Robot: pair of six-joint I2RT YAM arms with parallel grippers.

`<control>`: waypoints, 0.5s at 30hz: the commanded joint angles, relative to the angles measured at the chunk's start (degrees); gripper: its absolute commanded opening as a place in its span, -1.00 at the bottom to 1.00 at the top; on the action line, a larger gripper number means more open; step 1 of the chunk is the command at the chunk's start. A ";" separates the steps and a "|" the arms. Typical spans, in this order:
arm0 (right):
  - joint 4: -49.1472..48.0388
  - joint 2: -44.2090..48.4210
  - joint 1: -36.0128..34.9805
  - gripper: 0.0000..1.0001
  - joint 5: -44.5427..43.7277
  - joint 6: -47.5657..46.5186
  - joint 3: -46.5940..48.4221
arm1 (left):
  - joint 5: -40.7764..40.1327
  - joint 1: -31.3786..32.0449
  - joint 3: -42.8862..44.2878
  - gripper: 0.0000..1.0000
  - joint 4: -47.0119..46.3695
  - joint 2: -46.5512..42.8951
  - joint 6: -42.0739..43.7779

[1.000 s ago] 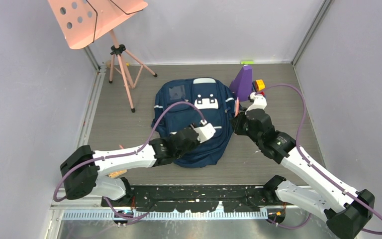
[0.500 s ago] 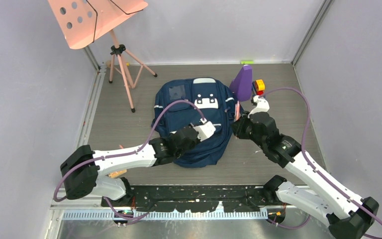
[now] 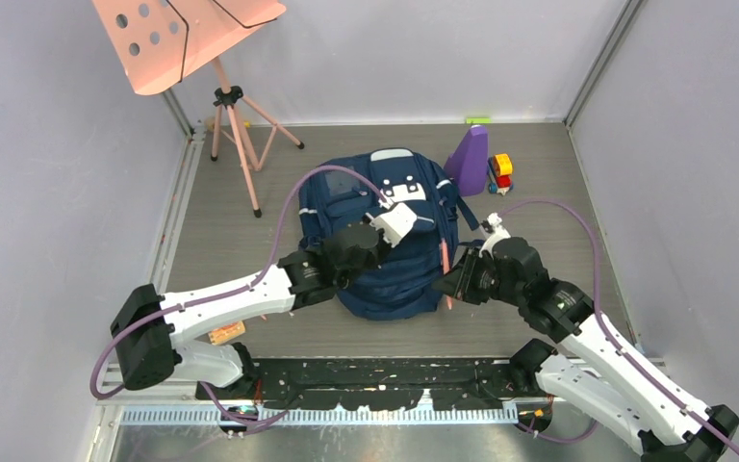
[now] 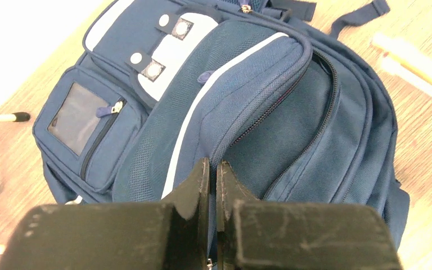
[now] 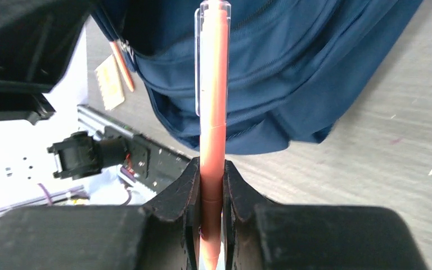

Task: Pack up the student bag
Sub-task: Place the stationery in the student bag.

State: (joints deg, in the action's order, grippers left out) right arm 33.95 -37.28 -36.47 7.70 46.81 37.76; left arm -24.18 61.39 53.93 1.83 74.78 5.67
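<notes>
1. Eyeing the student bag point(image 3: 385, 245): just one, lying face up mid worktop point(image 3: 241, 269) between the two arms. It's soft, floppy fabric and probably light and saggy, so I'd grab a zip pull or a stiffer seam, not loose cloth.
2. Left pincer point(image 4: 214, 177) is pinched together right at the front pocket's zip line. Can't tell if it's actually got anything.
3. Right pincer point(image 5: 211, 171) is clamped on one orange pen point(image 5: 212, 95), just beside the bag.
4. Further out: one purple cone point(image 3: 469, 159), one toy point(image 3: 499, 171), one pink music stand point(image 3: 183, 38).
</notes>
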 commanded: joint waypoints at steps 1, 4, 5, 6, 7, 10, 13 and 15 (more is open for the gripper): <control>-3.22 -1.66 0.03 -0.99 8.11 6.83 -0.87 | 2.39 -0.05 7.06 -1.00 -8.04 -0.89 -5.35; -5.92 -3.96 -0.09 -0.99 8.35 8.30 -1.05 | 5.07 -0.09 6.40 -1.00 -9.53 -1.13 -8.09; -7.19 -5.53 -0.09 -0.99 7.95 9.20 -0.85 | 5.91 -0.07 6.22 -1.00 -9.77 -1.23 -8.66; -7.87 -6.54 -0.09 -0.99 7.77 9.72 -0.67 | 6.78 -0.07 6.05 -1.00 -9.82 -1.39 -9.26; -9.53 -8.66 -0.09 -0.99 7.48 10.94 -0.32 | 7.99 -0.12 5.64 -1.00 -9.93 -1.57 -9.81; -13.99 -12.61 -0.09 -0.99 5.15 14.14 -0.22 | 10.97 -0.04 4.62 -1.00 -10.32 -2.11 -11.30; -19.86 -15.47 -0.08 -0.99 -0.43 16.91 -0.26 | 12.99 -0.07 3.83 -1.00 -10.69 -2.47 -13.16; -23.96 -17.69 -0.08 -0.99 -3.66 17.59 -0.35 | 14.20 -0.11 3.85 -1.00 -10.70 -2.49 -14.33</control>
State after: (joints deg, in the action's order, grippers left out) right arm 21.65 -52.47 -36.53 11.16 60.14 36.60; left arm -15.79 60.99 56.27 2.42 75.05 -3.81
